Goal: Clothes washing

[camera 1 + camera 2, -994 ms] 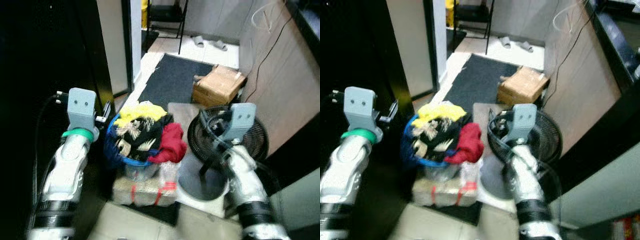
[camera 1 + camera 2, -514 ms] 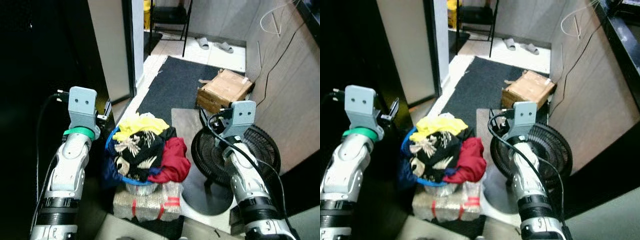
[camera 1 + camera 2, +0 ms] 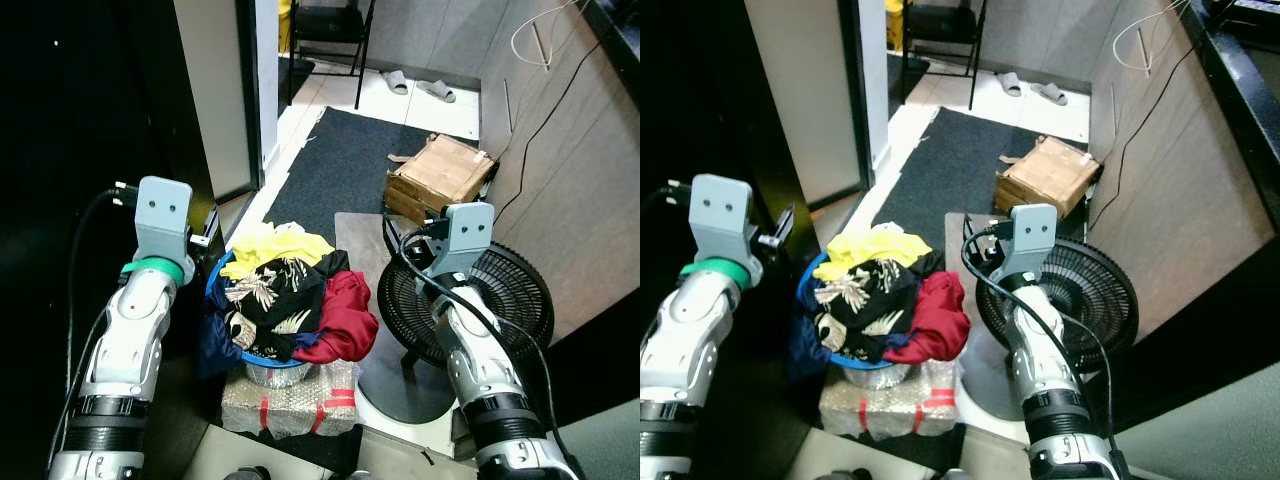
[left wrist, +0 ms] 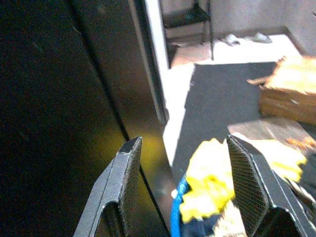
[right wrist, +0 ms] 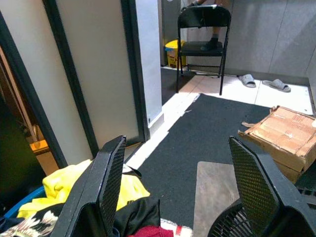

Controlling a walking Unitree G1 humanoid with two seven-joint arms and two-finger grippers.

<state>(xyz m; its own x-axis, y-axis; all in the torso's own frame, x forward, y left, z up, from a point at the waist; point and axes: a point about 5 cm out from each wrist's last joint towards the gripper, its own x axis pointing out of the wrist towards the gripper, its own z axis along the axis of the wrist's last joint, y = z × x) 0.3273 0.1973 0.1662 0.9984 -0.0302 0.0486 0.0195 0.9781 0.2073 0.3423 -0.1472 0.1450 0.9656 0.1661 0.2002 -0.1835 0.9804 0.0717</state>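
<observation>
Left gripper (image 4: pixel 182 192) and right gripper (image 5: pixel 180 190) both spread, empty; we flank the blue laundry basket (image 3: pixel 222 272) beside the fan (image 3: pixel 480 310).

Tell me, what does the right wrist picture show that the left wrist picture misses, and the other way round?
The right wrist view takes in the backrest of a black folding chair, a yellow bin beside it, and part of the fan grille. The left wrist view takes in a wide dark panel on one side. Both share the yellow cloth, the dark mat, the cardboard box and the slippers on the pale floor. Each looks out between its own open fingers, which hold nothing.
</observation>
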